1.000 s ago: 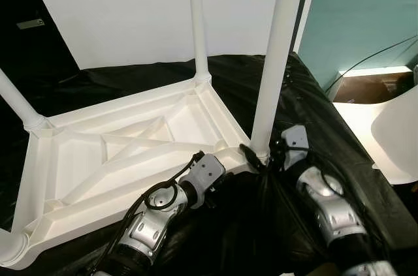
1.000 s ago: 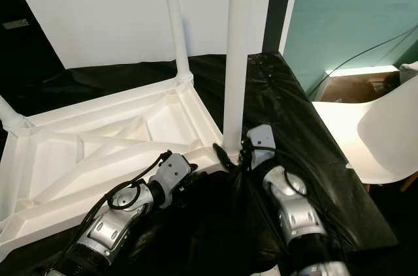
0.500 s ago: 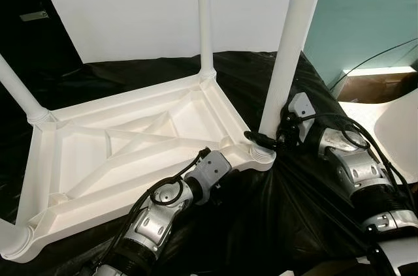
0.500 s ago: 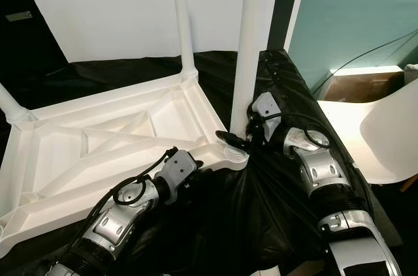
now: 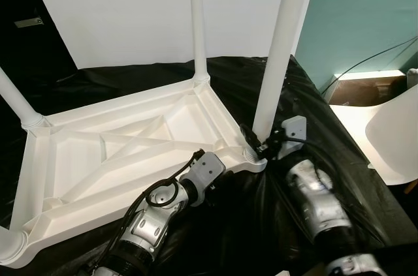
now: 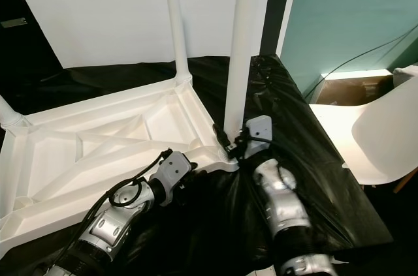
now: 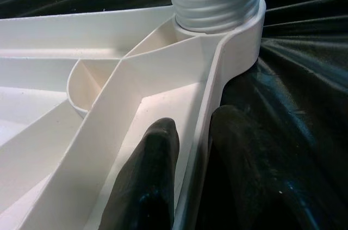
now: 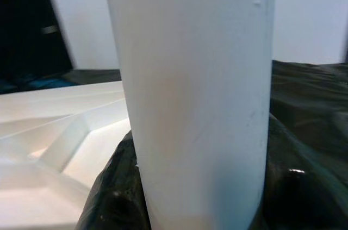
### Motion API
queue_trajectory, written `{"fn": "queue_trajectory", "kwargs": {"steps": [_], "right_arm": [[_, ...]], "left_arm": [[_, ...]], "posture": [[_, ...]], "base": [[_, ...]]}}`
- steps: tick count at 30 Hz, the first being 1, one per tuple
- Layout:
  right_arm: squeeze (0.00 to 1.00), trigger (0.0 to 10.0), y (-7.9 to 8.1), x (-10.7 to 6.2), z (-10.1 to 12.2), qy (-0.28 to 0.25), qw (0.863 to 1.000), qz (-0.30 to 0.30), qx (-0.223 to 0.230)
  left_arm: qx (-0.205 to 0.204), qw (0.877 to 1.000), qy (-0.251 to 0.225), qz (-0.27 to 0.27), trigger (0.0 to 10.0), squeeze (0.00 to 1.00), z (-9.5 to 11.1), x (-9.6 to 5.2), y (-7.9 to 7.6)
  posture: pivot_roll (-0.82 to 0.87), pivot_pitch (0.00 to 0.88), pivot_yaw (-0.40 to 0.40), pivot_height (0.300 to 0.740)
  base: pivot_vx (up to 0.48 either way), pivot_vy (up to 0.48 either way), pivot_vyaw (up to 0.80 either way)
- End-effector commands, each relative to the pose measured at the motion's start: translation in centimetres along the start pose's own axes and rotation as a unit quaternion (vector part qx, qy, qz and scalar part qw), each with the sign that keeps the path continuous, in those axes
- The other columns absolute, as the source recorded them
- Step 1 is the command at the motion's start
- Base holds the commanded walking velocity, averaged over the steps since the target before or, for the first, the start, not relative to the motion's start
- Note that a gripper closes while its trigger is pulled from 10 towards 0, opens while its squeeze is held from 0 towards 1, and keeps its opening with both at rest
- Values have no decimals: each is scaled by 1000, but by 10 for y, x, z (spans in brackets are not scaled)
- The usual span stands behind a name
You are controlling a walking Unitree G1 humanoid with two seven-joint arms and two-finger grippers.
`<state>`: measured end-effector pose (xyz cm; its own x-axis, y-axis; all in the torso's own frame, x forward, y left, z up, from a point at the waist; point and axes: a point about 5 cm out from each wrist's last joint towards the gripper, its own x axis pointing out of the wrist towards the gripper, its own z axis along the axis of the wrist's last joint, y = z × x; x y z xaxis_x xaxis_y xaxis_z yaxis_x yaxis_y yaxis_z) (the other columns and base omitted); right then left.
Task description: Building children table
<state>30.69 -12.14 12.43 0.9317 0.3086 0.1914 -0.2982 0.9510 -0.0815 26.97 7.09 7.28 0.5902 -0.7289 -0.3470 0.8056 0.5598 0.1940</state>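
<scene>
The white children's table lies upside down on the black-draped surface, its ribbed underside facing up and legs rising out of frame. Compared with half a second ago, the right arm has moved higher along the near-right leg, at about 3 o'clock of the tabletop, so the right tool now sits near the base of that leg, just above the threaded socket. This looks like a re-grip for another turn of screwing the leg home; the threads showing above the socket in the left wrist view suggest it is not fully seated.

The left tool is clenched on the tabletop's rim at about 5 o'clock, one finger inside the wall and one outside, bracing the table.

The right tool's fingers straddle the leg, but whether they are pressing on it cannot be told: the leg hides them in the right wrist view. Leg tops are cut off, and the near-left corner is partly cropped.
</scene>
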Motion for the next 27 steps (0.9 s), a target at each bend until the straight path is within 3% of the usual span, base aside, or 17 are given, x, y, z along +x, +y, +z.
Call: {"fn": "queue_trajectory", "kwargs": {"steps": [1,3,4,5,6,7,8,10,11,12,13,14,20,24,25,26,27], "right_arm": [[0,0,-36,-6,-3,19,993,-114,-15],[0,0,-24,-2,-1,12,996,-86,-1],[0,10000,-19,-2,-4,27,998,-59,0],[424,10000,-16,-3,-6,38,999,-36,-4],[424,10000,-16,-3,-6,38,999,-36,-4],[1000,10000,-15,-4,-7,42,999,-21,-6],[1000,10000,-7,-7,-9,45,998,37,-1],[1000,10000,-7,-7,-9,45,998,37,-1],[1000,10000,-2,-9,-10,44,996,75,3],[271,10000,-4,-14,-13,47,993,111,-10],[271,10000,-4,-14,-13,47,993,111,-10],[0,10000,-6,-18,-15,51,990,131,-20],[0,10000,-39,-12,-5,61,977,185,-83],[0,10000,-44,-8,0,75,968,221,-94],[0,4431,-45,-9,0,82,964,235,-90],[0,4431,-45,-9,0,87,962,244,-87],[0,0,-43,-13,-1,92,958,259,-81]], "left_arm": [[-43,991,121,-34,10000,0,-55,-13,-17],[-41,991,121,-34,10000,0,-55,-13,-17],[-41,991,121,-33,10000,0,-55,-14,-17],[-41,991,122,-32,10000,0,-56,-14,-17],[-41,991,122,-32,10000,0,-56,-14,-17],[-41,991,123,-32,10000,0,-56,-15,-17],[-44,991,122,-32,10000,0,-56,-15,-17],[-44,991,122,-32,10000,0,-56,-15,-17],[-45,991,122,-32,10000,0,-56,-15,-18],[-45,991,121,-34,10000,0,-56,-14,-18],[-45,991,121,-34,10000,0,-56,-14,-18],[-44,991,121,-34,10000,0,-55,-14,-18],[-44,991,121,-39,10000,0,-56,-14,-20],[-43,991,122,-44,10000,0,-56,-12,-21],[-40,991,120,-45,10000,0,-54,-11,-21],[-39,991,119,-46,10000,0,-53,-10,-21],[-37,991,117,-46,10000,0,-51,-9,-20]], "posture": [[-9,0,6,740],[-6,0,7,740],[-8,0,7,740],[-6,0,7,740],[-6,0,7,740],[-5,0,8,740],[-6,0,9,740],[-6,0,9,740],[-6,0,9,740],[-3,0,7,740],[-3,0,7,740],[-3,0,8,740],[-22,0,19,740],[-25,0,16,740],[-24,0,16,740],[-24,0,16,740],[-17,0,11,740]], "base": [[0,0,0],[0,0,0],[0,0,0],[0,0,0],[0,0,0],[0,0,0],[0,0,0],[0,0,0],[0,0,0],[0,0,0],[0,0,0],[0,0,0],[0,0,0],[0,0,0],[0,0,0],[0,0,0],[0,0,0]]}}
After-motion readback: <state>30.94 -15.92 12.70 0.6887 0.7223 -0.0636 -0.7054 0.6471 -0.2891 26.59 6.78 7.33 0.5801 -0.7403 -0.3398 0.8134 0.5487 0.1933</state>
